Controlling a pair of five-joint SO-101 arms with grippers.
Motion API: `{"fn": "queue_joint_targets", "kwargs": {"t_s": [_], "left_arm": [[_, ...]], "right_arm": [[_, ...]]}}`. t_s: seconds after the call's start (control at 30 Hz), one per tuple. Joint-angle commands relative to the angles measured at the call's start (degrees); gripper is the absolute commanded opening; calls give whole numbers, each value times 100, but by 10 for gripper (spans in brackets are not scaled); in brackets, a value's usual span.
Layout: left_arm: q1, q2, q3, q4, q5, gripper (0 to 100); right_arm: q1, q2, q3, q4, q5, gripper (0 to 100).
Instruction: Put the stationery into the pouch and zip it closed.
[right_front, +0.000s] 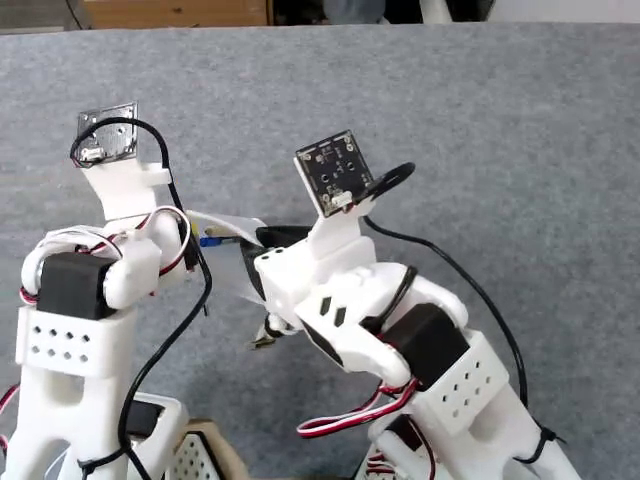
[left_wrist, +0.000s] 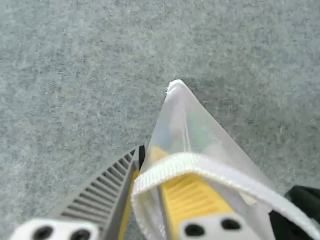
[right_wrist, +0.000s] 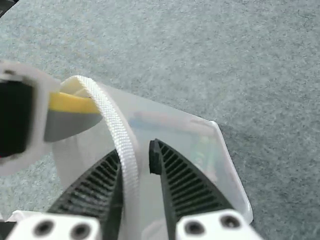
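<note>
From above, my left arm (right_front: 95, 285) and right arm (right_front: 385, 325) stand side by side on the grey desk (right_front: 500, 120). The pouch (right_front: 232, 224) lies as a pale strip between them, with its long axis running across from one arm to the other. Both wrists lean in over it and cover most of it.

In the left wrist view, my left tool (left_wrist: 146, 154) is clamped on one wall of the pouch. The yellow-padded finger is inside the mouth and the grey ribbed finger is outside. The far corner of the pouch points away from me, just above the desk.

In the right wrist view, my right tool (right_wrist: 135, 152) straddles the white zip tape (right_wrist: 107, 117). Its jaws are narrowly apart: one black finger touches the tape, while the other has a sliver of gap. The stationery (right_wrist: 202, 150) shows as blurred blue and green shapes through the clear wall, already inside and just beyond my fingertips.

The tape runs from the left tool towards the right one, so I judge the zip must be pulled along that line. I cannot make out the slider. The left tool's inner finger sits in the mouth and would probably block the closing.
</note>
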Motion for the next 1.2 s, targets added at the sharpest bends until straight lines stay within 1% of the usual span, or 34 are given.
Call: {"fn": "queue_joint_targets", "kwargs": {"t_s": [0.0, 0.07, 0.1, 0.13, 0.27, 0.37, 0.47, 0.53, 0.63, 0.7, 0.9, 1.07, 1.17], "left_arm": [[-40, 0, -66, -246, 448, 28], [-40, 0, -66, -343, 527, 28], [-40, 0, -66, -360, 545, 28], [-40, 0, -66, -369, 545, 28], [-40, 0, -66, -484, 554, 28], [-40, 0, -48, -554, 554, 28], [-40, 9, -31, -774, 571, 28], [-40, 9, -31, -923, 756, 28], [-22, 53, -22, -1108, 932, 28], [-13, 202, -48, -1248, 1002, 28], [-4, 967, -75, -1864, 1345, 28], [92, 1582, -163, -2180, 1495, 28], [242, 1846, -418, -2163, 1495, 28]], "right_arm": [[105, -171, -523, 0, 44, 15], [88, -374, -708, 0, 44, 21], [88, -488, -796, 0, 62, 39], [79, -611, -875, 0, 193, 72], [70, -1059, -963, 9, 1169, 243], [26, -1411, -963, 18, 1512, 331], [-132, -1859, -945, 396, 1538, 339], [-325, -2158, -875, 782, 1538, 339], [-475, -2571, -523, 1257, 1530, 339], [-484, -2862, -171, 1380, 1530, 339], [-484, -3846, 884, 1389, 1521, 339], [-484, -4356, 1393, 1345, 923, 339], [-484, -4453, 1675, 993, 677, 339]]}}
